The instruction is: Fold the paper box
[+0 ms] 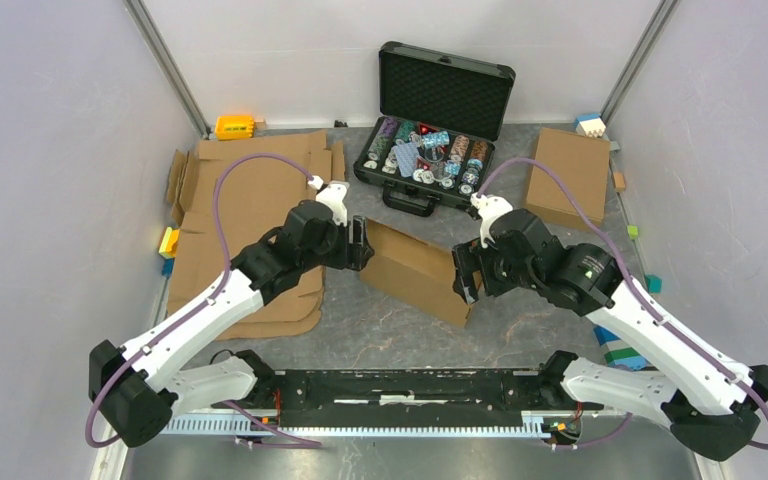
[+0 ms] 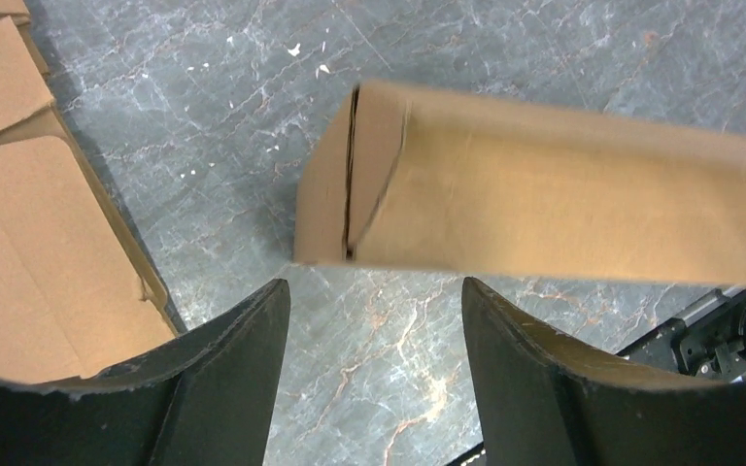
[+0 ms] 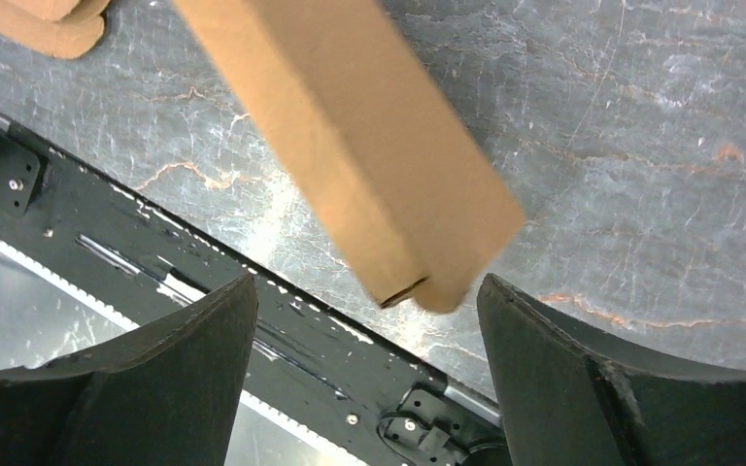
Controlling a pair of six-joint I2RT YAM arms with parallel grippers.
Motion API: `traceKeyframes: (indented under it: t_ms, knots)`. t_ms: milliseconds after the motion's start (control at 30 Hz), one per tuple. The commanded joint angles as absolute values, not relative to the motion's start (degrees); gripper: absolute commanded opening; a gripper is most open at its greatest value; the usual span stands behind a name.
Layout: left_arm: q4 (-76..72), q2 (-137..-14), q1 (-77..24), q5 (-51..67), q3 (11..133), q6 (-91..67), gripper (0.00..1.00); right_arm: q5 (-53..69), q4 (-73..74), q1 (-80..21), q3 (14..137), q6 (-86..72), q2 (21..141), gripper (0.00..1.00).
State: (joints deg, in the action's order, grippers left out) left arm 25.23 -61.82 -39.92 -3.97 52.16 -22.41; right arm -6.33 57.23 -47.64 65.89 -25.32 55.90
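**Both tools open, box loose between them**

My left tool [image 1: 360, 245] stands with its black fingers [image 2: 228, 379] spread apart and nothing between them. Its wrist view shows one end of the shallow brown corrugated cardboard box [image 1: 415, 268] just ahead of the tips, not touching them. My right tool [image 1: 463, 280] is spread wider. The box's other end reaches in between its fingertips [image 3: 185, 359] with a gap on either side, so it grips nothing either. The box sits folded up and tilted over the grey marbled surface [image 1: 400, 330], midway between my two tools. I cannot tell if it rests flat. Flat brown cardboard sheets [image 1: 250, 215] lie to the left, and an open black hard case [image 1: 430, 150] of coloured chips stands behind.
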Motion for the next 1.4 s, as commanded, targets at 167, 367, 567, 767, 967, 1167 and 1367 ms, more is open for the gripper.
traceKeyframes:
  t_ms: [167,367,567,767,967,1167,1367]
  knots:
    - [29.06,-60.31,-40.17,-3.30,55.97,-20.21,0.71,-2.04,53.27,-47.81,71.95,-13.12,55.57,0.88]
    - [32.33,-56.93,-40.08,-4.21,58.87,-19.95,0.71,-5.90,51.49,-47.81,73.54,-9.07,56.69,0.84]
    - [31.39,-56.04,-38.25,-2.24,62.51,-20.70,0.36,-5.14,49.08,-47.81,71.83,-7.14,56.43,0.67]
    - [28.82,-62.27,-36.92,2.48,68.53,-20.40,0.02,-9.87,47.59,-47.86,69.35,-6.82,54.37,0.40]
    - [25.14,-68.59,-36.94,4.17,71.45,-19.62,0.02,-10.37,46.45,-47.81,67.52,-7.10,54.35,0.00]
    - [23.39,-71.48,-36.96,4.39,70.11,-19.25,0.02,-7.54,46.97,-47.80,65.89,-6.90,54.35,0.00]
    - [22.84,-70.22,-36.91,4.46,66.17,-19.66,0.02,-6.30,47.55,-47.81,63.40,-7.20,53.80,0.00]
